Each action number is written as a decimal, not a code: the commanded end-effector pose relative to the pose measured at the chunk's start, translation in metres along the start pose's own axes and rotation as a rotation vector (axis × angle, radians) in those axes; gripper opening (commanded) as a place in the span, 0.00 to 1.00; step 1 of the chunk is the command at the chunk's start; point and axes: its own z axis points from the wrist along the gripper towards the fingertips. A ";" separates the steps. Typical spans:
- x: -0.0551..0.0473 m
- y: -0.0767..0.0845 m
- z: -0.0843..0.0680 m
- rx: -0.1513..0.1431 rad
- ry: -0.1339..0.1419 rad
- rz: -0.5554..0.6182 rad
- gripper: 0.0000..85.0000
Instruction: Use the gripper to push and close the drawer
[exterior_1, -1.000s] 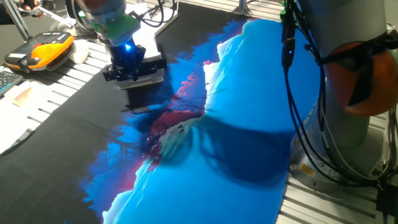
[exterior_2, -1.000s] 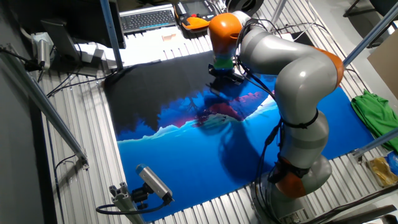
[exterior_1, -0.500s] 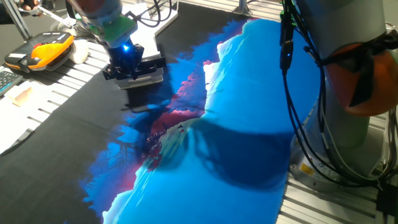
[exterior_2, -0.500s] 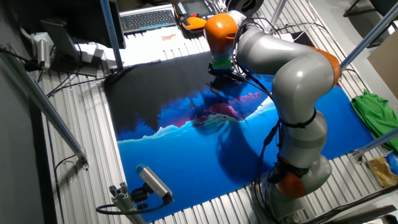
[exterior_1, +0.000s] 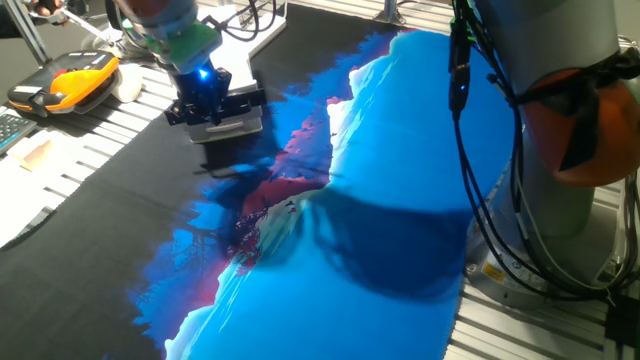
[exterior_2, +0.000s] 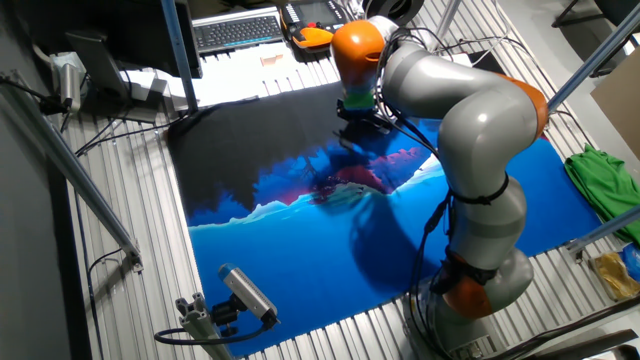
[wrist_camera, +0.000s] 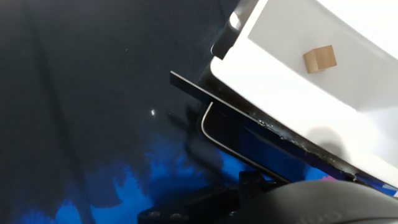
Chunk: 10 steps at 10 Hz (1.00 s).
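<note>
My gripper (exterior_1: 213, 108) is black, with a blue light and a green wrist. It hangs low at the far left of the cloth, right over the drawer (exterior_1: 236, 127), of which only a pale edge shows below it. It also shows in the other fixed view (exterior_2: 360, 112). In the hand view the drawer (wrist_camera: 292, 93) stands open, white inside, with a small tan cube (wrist_camera: 319, 59) in it. Its dark front carries a thin bar handle (wrist_camera: 231, 149) just ahead of the hand. The fingers are hidden, so I cannot tell whether they are open or shut.
A blue, black and red cloth (exterior_1: 380, 230) covers the table. An orange-and-black case (exterior_1: 65, 82) lies at the far left. The grey robot base (exterior_1: 580, 120) and hanging cables (exterior_1: 465, 120) stand at the right. A keyboard (exterior_2: 237, 30) and a small camera (exterior_2: 245, 293) sit off the cloth.
The wrist has shifted very slightly toward the far left. The drawer looks the same.
</note>
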 end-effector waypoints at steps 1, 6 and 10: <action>-0.001 -0.001 0.000 0.002 0.000 0.000 0.00; -0.016 -0.013 0.001 -0.005 0.002 -0.027 0.00; -0.028 -0.024 0.003 -0.007 -0.003 -0.043 0.00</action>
